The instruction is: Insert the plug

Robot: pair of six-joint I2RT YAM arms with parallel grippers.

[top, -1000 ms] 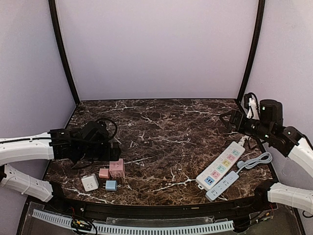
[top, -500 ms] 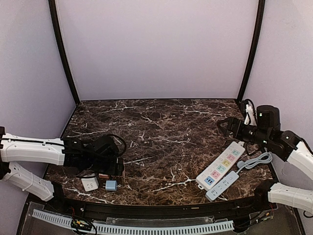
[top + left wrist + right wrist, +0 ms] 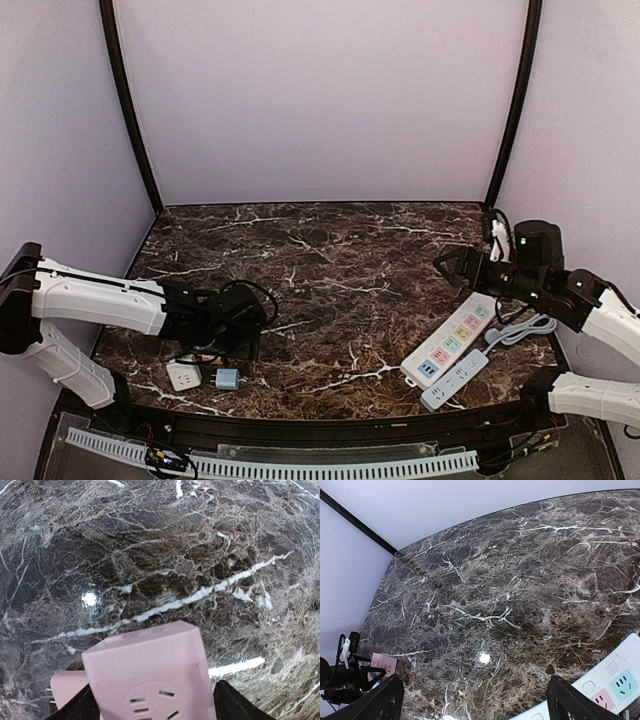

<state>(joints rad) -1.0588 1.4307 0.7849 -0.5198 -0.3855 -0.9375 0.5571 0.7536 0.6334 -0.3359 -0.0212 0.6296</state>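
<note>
The left gripper [image 3: 152, 702] is low over the near left part of the desk [image 3: 340, 250], with one finger on each side of a pink cube plug [image 3: 150, 675]. The fingers [image 3: 82, 707] sit right against or just beside the cube's sides. I cannot tell whether they are pinching it yet. This placement looks like the start of a pick-up, so the plug can be carried across to a socket.

The cube rests on the desk with its face of socket slots turned up toward the wrist camera. Its prongs are hidden, probably underneath. It is nearly as wide as it is tall, so it has no clear long axis.

A small pink plug [image 3: 67, 692] lies touching its left side. A white plug [image 3: 183, 376] and a blue plug [image 3: 227, 379] sit just nearer the desk edge.

Well apart on the right, the right gripper [image 3: 455, 262] hangs above the desk with its fingers spread wide, holding nothing. Below it, a power strip [image 3: 452, 340] with coloured sockets lies face up, its long axis running diagonally from near centre to far right. A second strip [image 3: 455, 380] lies beside it.
</note>
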